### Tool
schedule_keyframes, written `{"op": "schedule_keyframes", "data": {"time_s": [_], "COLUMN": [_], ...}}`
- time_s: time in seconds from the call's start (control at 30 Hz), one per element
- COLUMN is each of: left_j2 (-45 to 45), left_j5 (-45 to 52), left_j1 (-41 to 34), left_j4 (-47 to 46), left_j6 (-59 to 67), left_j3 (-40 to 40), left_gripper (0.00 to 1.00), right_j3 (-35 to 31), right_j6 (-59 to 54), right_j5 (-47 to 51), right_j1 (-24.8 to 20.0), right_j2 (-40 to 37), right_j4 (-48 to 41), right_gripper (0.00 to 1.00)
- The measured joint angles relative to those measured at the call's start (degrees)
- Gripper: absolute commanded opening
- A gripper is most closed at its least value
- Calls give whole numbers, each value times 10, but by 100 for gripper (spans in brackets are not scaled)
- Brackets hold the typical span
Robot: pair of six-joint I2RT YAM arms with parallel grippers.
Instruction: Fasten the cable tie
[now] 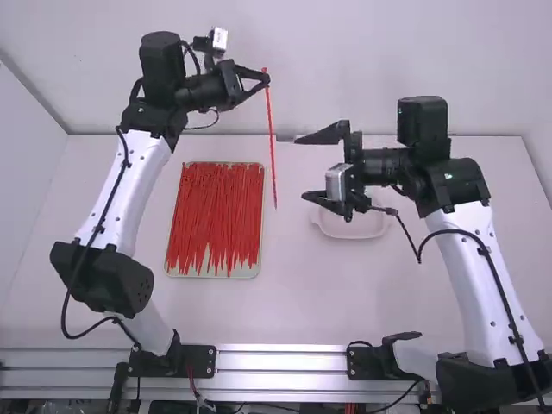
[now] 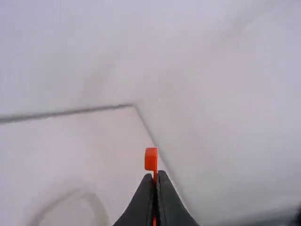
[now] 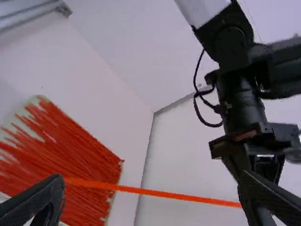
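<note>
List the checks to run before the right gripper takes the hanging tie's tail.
1. Left gripper shut on the cable tie just below its head: ok.
2. Tie hangs nearly straight, lifted clear of the spare ties: ok.
3. Right gripper open: ok.
4. Tail between the right jaws: not ok; in the high view it hangs just short of them.
5. Tail and right gripper lined up in depth: cannot tell.
</note>
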Motion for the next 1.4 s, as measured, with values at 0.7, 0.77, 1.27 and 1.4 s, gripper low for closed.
{"op": "schedule_keyframes", "data": {"time_s": [0.7, 0.77, 1.27, 1.4], "left_j2": [0, 0, 0, 0], "left_j5": [122, 122, 96, 97], "left_j1": [-40, -41, -47, -47], "left_j4": [229, 235, 233, 233], "left_j6": [-351, -364, -431, -437], "left_j3": [-27, -27, -27, -27], "left_gripper": [2, 2, 2, 2], "right_j3": [0, 0, 0, 0], "right_j6": [-246, -249, -251, -251], "right_j5": [-132, -140, -145, -145], "right_j1": [0, 0, 23, 22], "right_j2": [0, 0, 0, 0], "right_j4": [-23, -19, 9, 9], "right_gripper": [73, 67, 36, 31]}}
